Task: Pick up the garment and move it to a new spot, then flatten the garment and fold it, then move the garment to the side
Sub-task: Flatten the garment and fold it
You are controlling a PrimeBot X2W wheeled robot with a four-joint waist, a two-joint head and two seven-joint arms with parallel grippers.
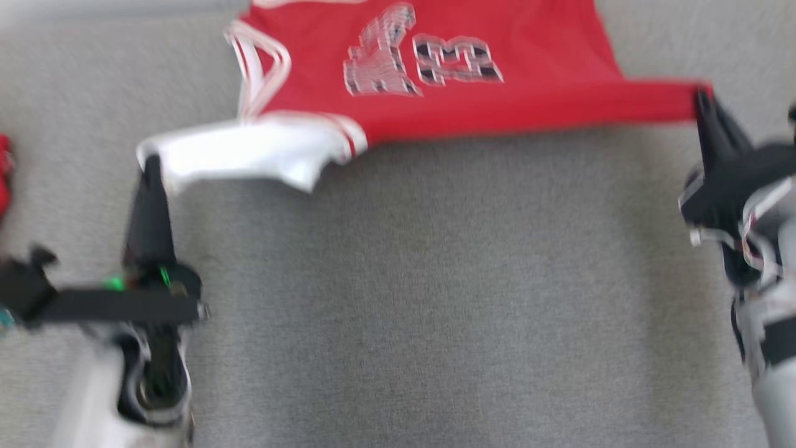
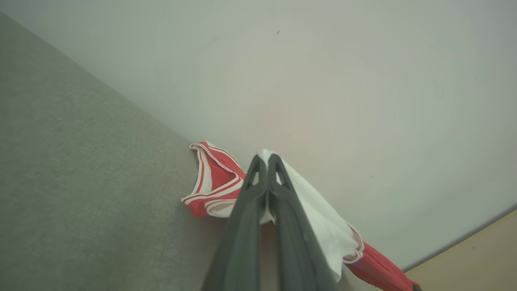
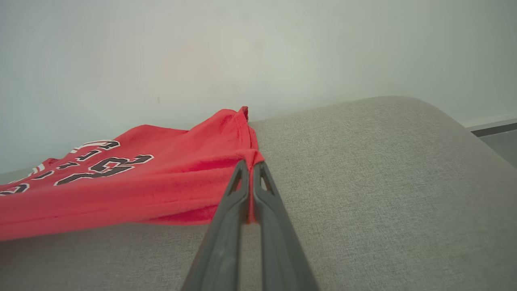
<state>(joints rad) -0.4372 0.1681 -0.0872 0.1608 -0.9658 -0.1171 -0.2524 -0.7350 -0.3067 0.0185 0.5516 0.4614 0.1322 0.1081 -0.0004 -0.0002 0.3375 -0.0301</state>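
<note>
Head view motion-blurred; garment [image 1: 535, 102] top cut by upper edge, lettering unreadable; red object [image 1: 4, 169] cropped at left edge.

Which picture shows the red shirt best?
The head view: it sees the shirt from above, stretched wide, lettering and all, though blurred. The left wrist view gives its white end pinched in the left gripper; the right wrist view gives a red corner in the right gripper.

Red jersey [image 1: 448, 93] before me, white-trimmed, lettered, white corner at left, pulled taut across the frame's top
</note>
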